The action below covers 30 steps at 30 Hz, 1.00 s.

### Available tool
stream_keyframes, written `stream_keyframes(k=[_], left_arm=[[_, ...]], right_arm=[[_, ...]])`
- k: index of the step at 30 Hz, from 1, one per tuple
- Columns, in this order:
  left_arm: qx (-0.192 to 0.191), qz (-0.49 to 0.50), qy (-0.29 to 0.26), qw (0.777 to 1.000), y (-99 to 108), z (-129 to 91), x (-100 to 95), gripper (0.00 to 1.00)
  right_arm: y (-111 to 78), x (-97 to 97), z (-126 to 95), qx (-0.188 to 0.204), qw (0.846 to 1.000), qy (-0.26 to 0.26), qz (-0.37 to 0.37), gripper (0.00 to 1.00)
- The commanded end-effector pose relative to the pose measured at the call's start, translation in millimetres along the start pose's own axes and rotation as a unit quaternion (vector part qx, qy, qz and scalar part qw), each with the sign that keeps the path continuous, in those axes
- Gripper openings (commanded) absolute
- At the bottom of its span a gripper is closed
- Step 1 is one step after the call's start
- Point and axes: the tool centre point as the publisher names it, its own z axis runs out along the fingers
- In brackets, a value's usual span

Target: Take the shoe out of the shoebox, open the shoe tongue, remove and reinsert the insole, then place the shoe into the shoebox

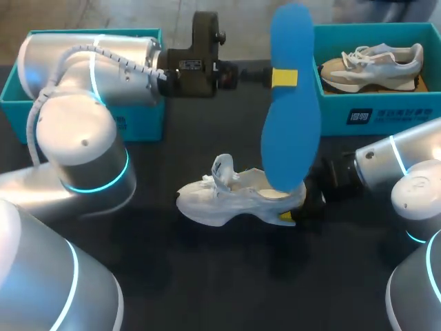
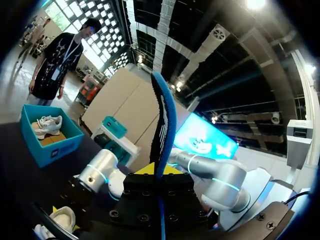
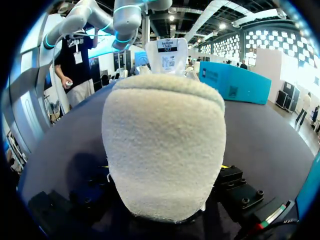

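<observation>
White shoe [image 1: 231,198] sits on its sole on the dark table [image 1: 207,276], toe toward the L arm's side, heel toward the R arm's. R gripper [image 1: 295,211] is right at the shoe's heel, fingers closed onto it from both sides. In the R wrist view the fuzzy heel fills the space betw. the fingers, w/ only slivers of yellow at either flank, and the tongue's white label [image 3: 167,56] stands up beyond the heel. L gripper [image 1: 283,77] is above and behind the shoe's heel end, fingers pinched narrow on the blue insole [image 1: 292,131] approx. at its upper third. Insole's lower end is over the shoe's heel opening; touching or not, can't tell. L wrist view shows the insole edge-on betw. the yellow tips. Teal shoebox [image 1: 386,114] is behind the shoe on the R side, well apart, holding a second shoe [image 1: 372,63], tan and white. Another teal box [image 1: 146,124] is behind the shoe on the L side, partly hidden by the L arm.
</observation>
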Motion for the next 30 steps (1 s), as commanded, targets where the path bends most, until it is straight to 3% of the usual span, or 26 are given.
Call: stream_keyframes(k=[1, 14, 30], left_arm=[[0.038, -0.008, 0.006, 0.999, 6, 0, 10.8, 0.00], [0.051, -0.039, 0.022, 0.998, 26, 0, 30.8, 0.00], [0.050, -0.051, 0.033, 0.997, 40, -6, 30.1, 0.00]], right_arm=[[-1.1, 0.0, 5, 0.002, 1.000, 0.000, 0.000, 0.00], [-1.1, 0.0, 5, 0.002, 1.000, 0.000, 0.000, 0.00], [-1.1, 0.0, 5, 0.002, 1.000, 0.000, 0.000, 0.00]])
